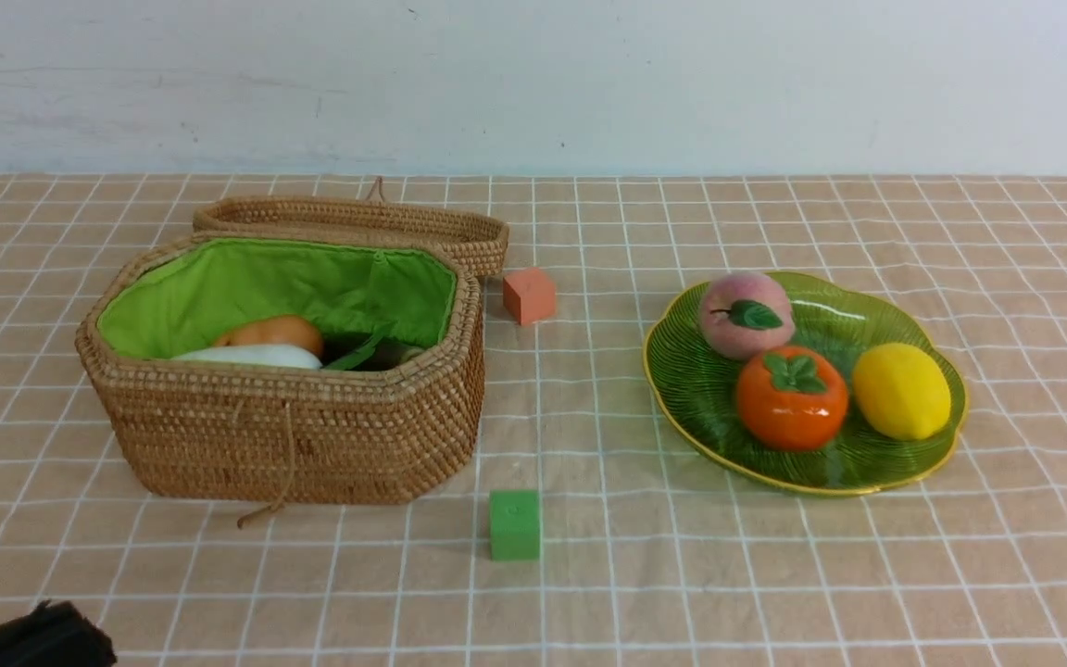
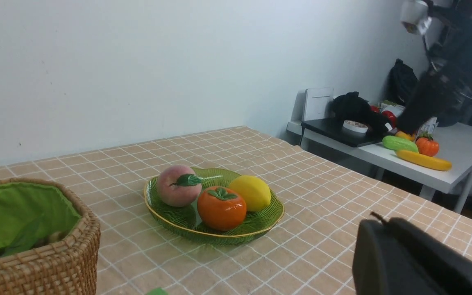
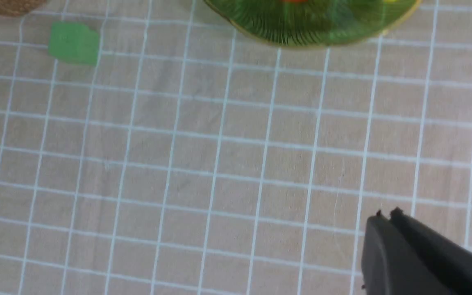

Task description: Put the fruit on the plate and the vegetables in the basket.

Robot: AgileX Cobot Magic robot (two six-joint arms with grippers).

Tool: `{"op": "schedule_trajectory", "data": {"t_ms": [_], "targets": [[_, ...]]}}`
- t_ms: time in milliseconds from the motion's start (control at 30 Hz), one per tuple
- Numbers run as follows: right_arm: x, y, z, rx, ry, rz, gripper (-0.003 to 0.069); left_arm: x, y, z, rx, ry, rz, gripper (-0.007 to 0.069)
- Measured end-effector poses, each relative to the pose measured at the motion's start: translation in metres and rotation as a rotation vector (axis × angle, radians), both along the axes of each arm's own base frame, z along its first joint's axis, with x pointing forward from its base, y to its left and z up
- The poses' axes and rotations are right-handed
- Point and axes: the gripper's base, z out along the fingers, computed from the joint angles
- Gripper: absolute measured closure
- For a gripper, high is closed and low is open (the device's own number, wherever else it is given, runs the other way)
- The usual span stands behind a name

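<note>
Sitting on plate (image 1: 682, 389): peach (image 1: 745, 314), persimmon (image 1: 791, 398), lemon (image 1: 900, 390). Basket (image 1: 293, 435) holds veg, not all visible. Both tools closed, empty: left tool (image 2: 379, 219), right tool (image 3: 386, 214). Task looks approx. done.

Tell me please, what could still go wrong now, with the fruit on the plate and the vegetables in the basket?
1. The lemon lies near the plate edge; a bump might roll it off.
2. The basket lid lies open behind; closing it could catch the green leaves.
3. The green cube sits close in front, where a returning arm may knock it.
</note>
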Motion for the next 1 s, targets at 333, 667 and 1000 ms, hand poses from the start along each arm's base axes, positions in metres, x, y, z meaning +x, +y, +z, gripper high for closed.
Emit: {"op": "schedule_trajectory", "data": {"t_ms": [333, 667, 1000], "targets": [[-0.102, -0.022, -0.044, 0.076, -0.253, -0.140, 0.0652, 0.001, -0.001, -0.014, 0.058, 0.052, 0.003, 0.0638], [-0.105, -0.035, -0.074, 0.095, -0.568, -0.265, 0.0641, 0.002, -0.001, -0.016, 0.076, 0.072, 0.004, 0.0638], [-0.100, -0.037, -0.098, 0.034, -0.524, -0.264, 0.0641, 0.002, -0.001, -0.016, 0.077, 0.072, 0.004, 0.0638]]}}
